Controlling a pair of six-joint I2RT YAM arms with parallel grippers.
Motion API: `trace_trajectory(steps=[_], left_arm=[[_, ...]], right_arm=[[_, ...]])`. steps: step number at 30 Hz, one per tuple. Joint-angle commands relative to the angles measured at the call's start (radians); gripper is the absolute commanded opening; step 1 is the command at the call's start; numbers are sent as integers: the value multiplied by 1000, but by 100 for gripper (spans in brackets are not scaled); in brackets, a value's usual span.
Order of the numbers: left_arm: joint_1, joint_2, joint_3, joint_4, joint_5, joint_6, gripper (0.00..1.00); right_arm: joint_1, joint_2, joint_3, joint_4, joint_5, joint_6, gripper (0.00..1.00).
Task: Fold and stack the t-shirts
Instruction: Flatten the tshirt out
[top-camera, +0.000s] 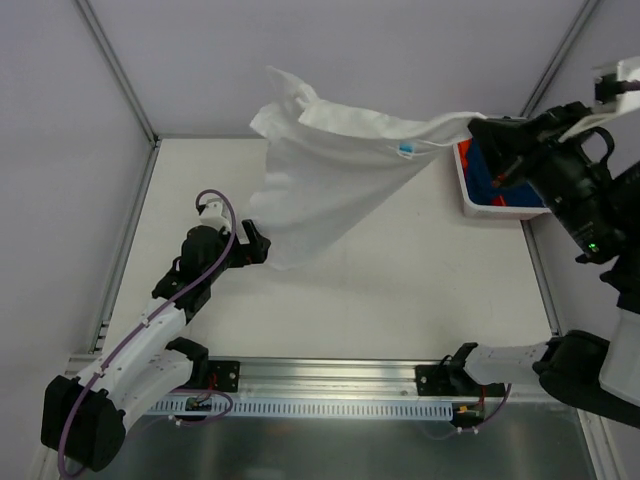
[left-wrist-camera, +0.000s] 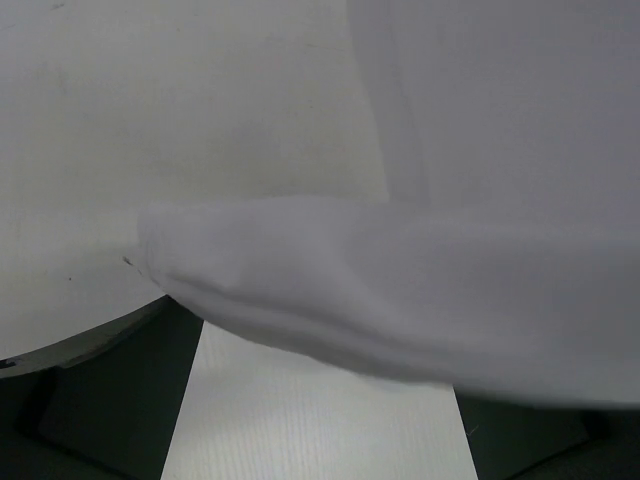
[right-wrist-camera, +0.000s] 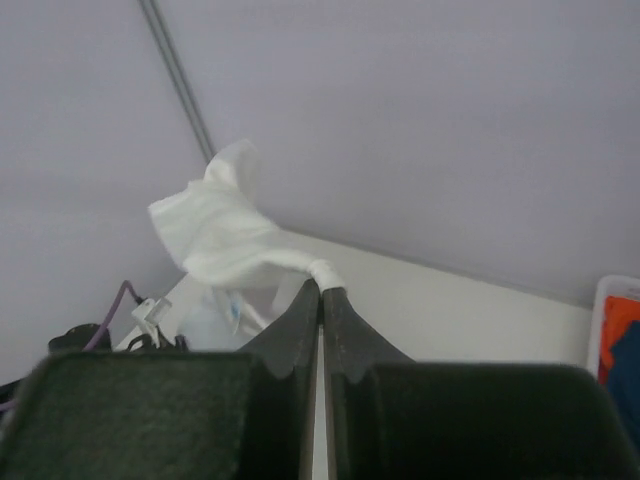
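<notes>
The white t-shirt (top-camera: 330, 165) hangs spread in the air over the far middle of the table. My right gripper (top-camera: 480, 132) is raised at the far right and is shut on a bunched edge of it (right-wrist-camera: 240, 235); the closed fingertips (right-wrist-camera: 322, 290) pinch the cloth. My left gripper (top-camera: 256, 240) is open at the shirt's lower left corner. In the left wrist view the cloth (left-wrist-camera: 400, 290) drapes across the front of its gap (left-wrist-camera: 320, 430), with bare table between the fingers. Dark blue (top-camera: 520, 195) and orange (top-camera: 478, 158) shirts lie in the basket.
A white plastic basket (top-camera: 470, 205) stands at the table's far right edge, below my right arm; it also shows in the right wrist view (right-wrist-camera: 603, 300). Metal frame posts and grey walls enclose the table. A rail runs along the near edge (top-camera: 330, 385).
</notes>
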Motion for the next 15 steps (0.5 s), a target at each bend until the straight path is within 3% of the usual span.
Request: trace_trajectory(steps=[1,6,9,15], left_arm=[[-6,-26,41,1,0,-34,99],[-8,-16,39,-1,6,-43,99],[-6,-8,35,-7,9,-43,99],[-9,10,35,-18,10,-34,99]], right_arm=[[-1,-28,-167,-46,174,-25,4],[-5,-144,-491,-50,410,39,4],[-20,-191,-791,-50,472,163,4],[-85,-205,-1098,-98,532,378,4]])
